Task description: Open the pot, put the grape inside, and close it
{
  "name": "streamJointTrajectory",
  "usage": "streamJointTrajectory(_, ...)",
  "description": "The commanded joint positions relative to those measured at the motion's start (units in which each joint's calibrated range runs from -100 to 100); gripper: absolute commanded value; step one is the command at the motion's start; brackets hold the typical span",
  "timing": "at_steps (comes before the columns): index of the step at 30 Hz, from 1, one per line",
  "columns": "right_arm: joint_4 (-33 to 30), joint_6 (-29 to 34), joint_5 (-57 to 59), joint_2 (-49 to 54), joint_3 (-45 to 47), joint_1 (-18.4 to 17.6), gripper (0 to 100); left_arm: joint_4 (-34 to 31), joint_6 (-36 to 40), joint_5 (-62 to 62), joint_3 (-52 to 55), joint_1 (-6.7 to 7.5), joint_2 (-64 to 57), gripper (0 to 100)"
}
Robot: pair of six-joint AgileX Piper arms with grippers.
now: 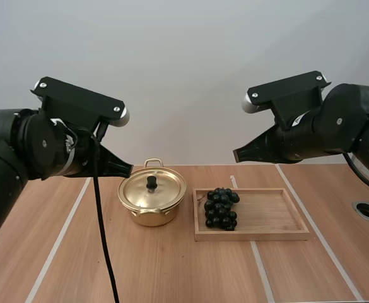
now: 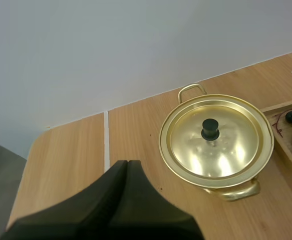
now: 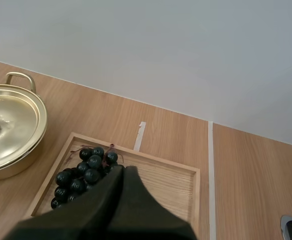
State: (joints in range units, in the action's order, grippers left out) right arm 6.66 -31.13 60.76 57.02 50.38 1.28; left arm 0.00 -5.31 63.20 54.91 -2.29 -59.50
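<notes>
A gold pot stands mid-table, its lid on, with a black knob on top. To its right a bunch of dark grapes lies at the left end of a wooden tray. My left gripper hovers shut, up and to the left of the pot; its fingers lie together as one dark wedge. My right gripper hangs shut high over the tray, above and to the right of the grapes, fingers together.
White tape lines run across the wooden table. A round metal-rimmed hole sits near the table's right edge. Bare wood lies in front of the pot and tray.
</notes>
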Motion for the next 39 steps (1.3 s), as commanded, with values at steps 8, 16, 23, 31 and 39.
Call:
streamJointTrajectory(8, 0.00, -2.74, -5.24, 0.09, -0.56, -0.09, 30, 12.05, -19.67, -3.47, -0.77, -0.10, 0.99, 26)
streamJointTrajectory(16, 0.22, -5.83, -7.97, 0.09, -0.56, -0.09, 98, 20.79, -30.46, -3.60, -1.18, -0.03, 7.63, 100)
streamJointTrajectory(23, 1.61, -5.83, -10.53, -1.19, -0.56, -0.09, 97, 22.67, -30.94, -0.77, -6.64, -0.03, 17.24, 100)
streamJointTrajectory(31, 5.33, -6.14, -10.53, -8.21, -0.56, -0.16, 97, 25.57, -28.55, 6.61, -14.60, -0.03, 27.95, 100)
streamJointTrajectory(39, 6.05, -6.14, -10.00, -14.07, -0.56, -2.36, 97, 25.21, -24.13, 10.31, -19.93, 2.67, 37.58, 100)
